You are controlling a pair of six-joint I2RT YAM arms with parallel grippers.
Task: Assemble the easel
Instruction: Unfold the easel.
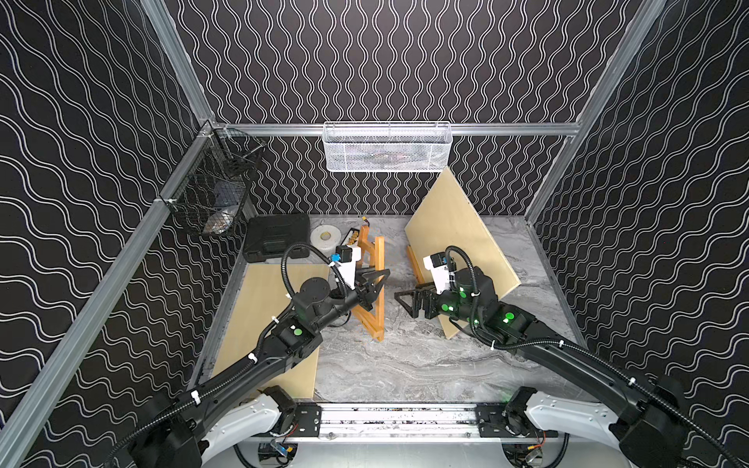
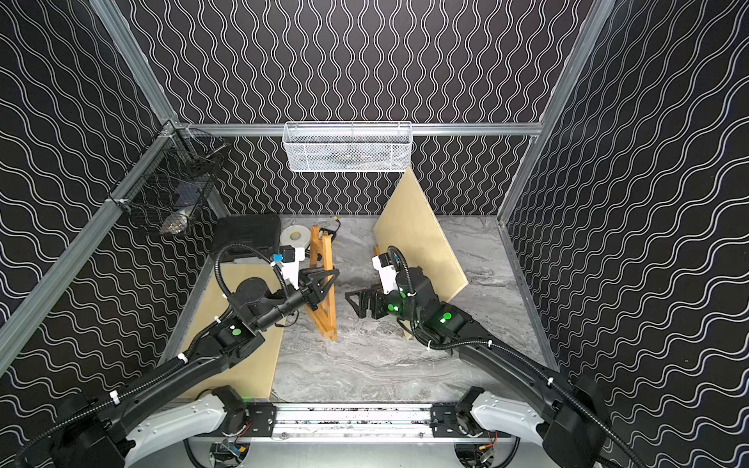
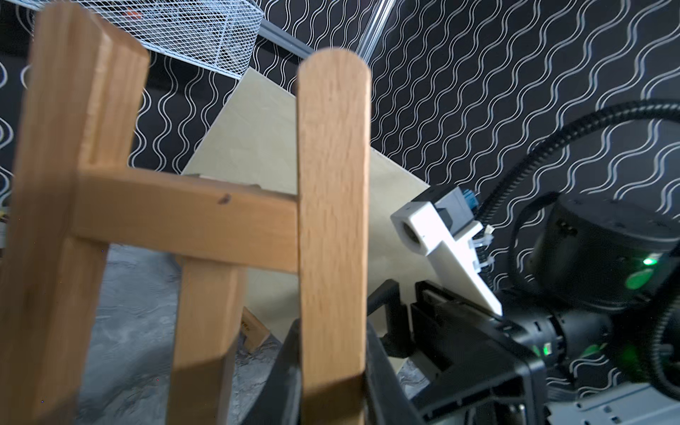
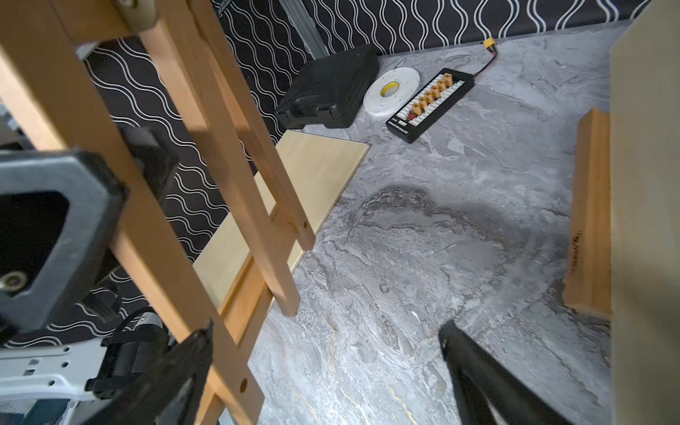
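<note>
Most work is looking undone: left claw (image 1: 376,283) is pinching the frame (image 1: 379,257) upright on the tabletop (image 1: 405,364), right claw (image 1: 406,303) is gaping empty just beside it, the ledge (image 4: 588,220) lying loose near that claw.

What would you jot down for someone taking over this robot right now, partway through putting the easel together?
Left gripper: shut on one upright of the wooden easel frame, holding it propped up mid-table.
Right gripper: open and empty, close beside the frame.
Wooden ledge: lying on the table by the foot of the leaning board, apart from the frame.
Flat board: lying under the left arm.
Done: frame gripped and raised.
Left: probably fetch the ledge with the right gripper, fit it to the frame, then stand the easel up.
</note>
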